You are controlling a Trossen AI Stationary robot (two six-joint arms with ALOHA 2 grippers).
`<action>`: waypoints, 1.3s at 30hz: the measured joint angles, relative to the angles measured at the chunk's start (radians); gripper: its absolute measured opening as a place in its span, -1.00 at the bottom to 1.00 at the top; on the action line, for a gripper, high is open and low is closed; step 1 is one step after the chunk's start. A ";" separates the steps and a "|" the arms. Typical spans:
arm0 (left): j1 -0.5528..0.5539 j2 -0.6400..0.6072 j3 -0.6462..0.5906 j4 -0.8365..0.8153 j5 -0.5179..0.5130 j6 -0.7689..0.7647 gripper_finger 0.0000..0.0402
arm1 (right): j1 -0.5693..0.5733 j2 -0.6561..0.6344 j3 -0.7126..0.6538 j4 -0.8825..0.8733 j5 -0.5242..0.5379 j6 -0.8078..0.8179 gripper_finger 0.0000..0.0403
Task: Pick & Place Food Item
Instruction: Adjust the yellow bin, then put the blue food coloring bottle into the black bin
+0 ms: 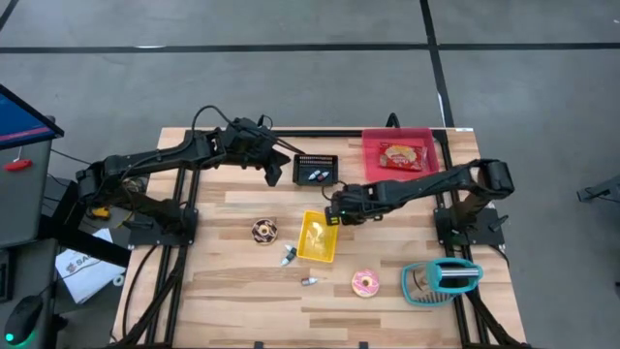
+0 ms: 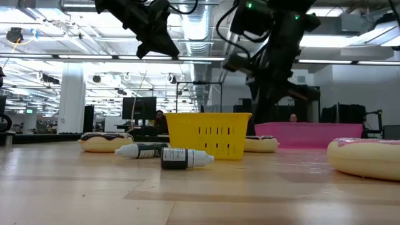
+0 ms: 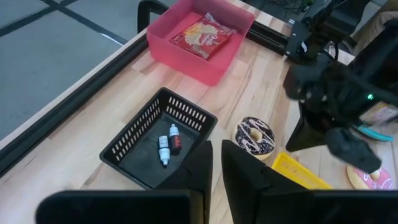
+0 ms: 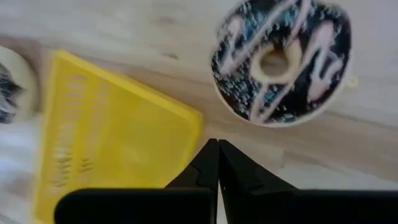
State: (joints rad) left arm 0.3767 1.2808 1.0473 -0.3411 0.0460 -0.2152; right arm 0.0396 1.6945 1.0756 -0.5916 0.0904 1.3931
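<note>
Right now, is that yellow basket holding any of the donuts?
No. From above, the yellow basket is empty; the chocolate donut and pink donut lie on the table beside it.

Seen on the wooden counter (image 1: 242,291): a black basket (image 1: 316,170) holding two small bottles (image 1: 317,175), two more dropper bottles (image 1: 289,254) lying beside a yellow basket (image 1: 317,237), and a teal tape dispenser (image 1: 441,281).

I'm in a robotics lab on an open office floor. My wooden workbench (image 1: 242,291) sits on a black metal frame on grey concrete with dark floor tape lines. Low view: exposed ceiling ducts (image 2: 200,25), strip lights, rows of monitors (image 2: 139,107), people seated at desks (image 2: 292,117). Screen (image 1: 19,114) beside the workbench's left edge.
</note>
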 joint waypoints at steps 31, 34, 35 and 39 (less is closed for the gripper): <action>-0.018 -0.070 0.000 -0.119 -0.002 -0.001 -0.85 | -0.010 0.081 0.000 0.100 0.001 -0.038 -1.00; -0.018 -0.070 0.000 -0.179 -0.007 0.022 -0.85 | -0.004 0.070 0.000 0.060 0.021 -0.022 -1.00; -0.018 -0.069 0.000 -0.211 -0.021 0.031 -0.85 | 0.000 0.061 0.000 0.050 0.032 -0.015 -1.00; -0.018 -0.076 -0.006 -0.344 -0.046 0.081 -0.79 | 0.025 -0.014 0.000 0.035 0.106 -0.010 -1.00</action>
State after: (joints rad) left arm 0.3592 1.2046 1.0417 -0.6850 -0.0004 -0.1342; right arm 0.0647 1.6804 1.0756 -0.5570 0.1966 1.3833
